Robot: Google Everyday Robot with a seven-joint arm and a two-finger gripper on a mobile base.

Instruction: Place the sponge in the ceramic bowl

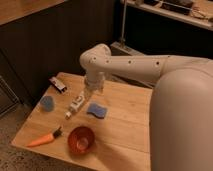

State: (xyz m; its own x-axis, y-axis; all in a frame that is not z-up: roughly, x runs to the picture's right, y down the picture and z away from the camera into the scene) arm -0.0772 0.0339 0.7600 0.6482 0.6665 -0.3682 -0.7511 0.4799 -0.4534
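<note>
Camera view: gripper (91,93) just behind sponge (97,110), grip state unreadable; ceramic bowl (73,134) in front of sponge, on bench (125,126).

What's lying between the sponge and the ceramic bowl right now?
Nothing: in the camera view only bare table separates the sponge from the ceramic bowl. The gripper hangs just past the sponge's far side.

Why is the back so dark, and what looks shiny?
Camera view: light falls on the table, while the wall behind is dim; the bowl glints inside; the tool hangs close by the sponge, its pale arm brightly lit.
</note>
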